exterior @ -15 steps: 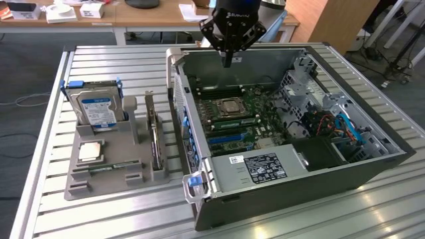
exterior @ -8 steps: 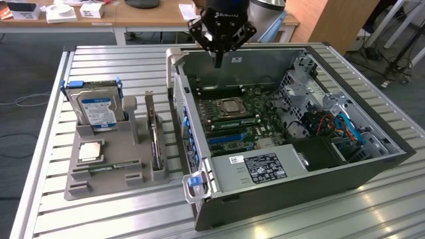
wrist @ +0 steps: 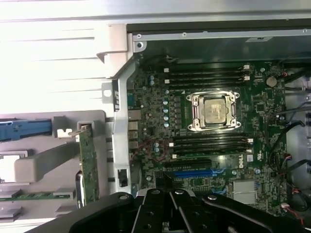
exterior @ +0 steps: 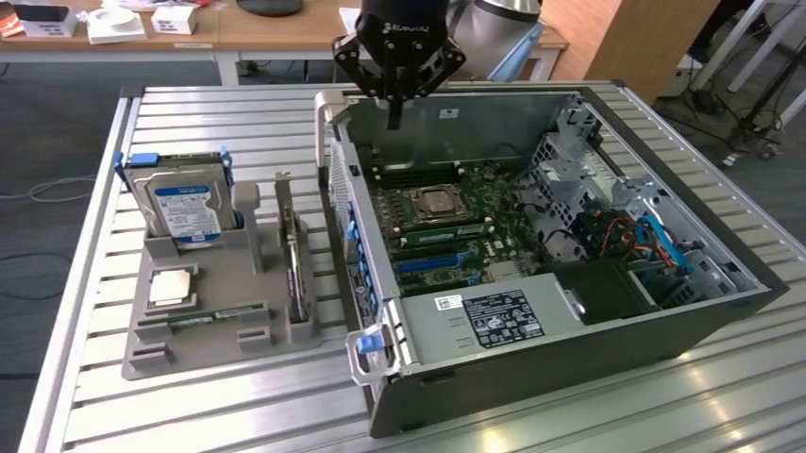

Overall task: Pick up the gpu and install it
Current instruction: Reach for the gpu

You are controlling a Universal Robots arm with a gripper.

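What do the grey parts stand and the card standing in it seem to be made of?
The stand looks like matte grey plastic: dull, no glints. The gpu seems a dark circuit board with a silvery end bracket, probably metal.

gpu (exterior: 293, 253) upright in holder (exterior: 202, 332), holder beside case (exterior: 569, 363), hand (exterior: 394, 121) above case

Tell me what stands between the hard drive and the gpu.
In the exterior view, a grey upright post of the holder stands between the hard drive and the gpu.
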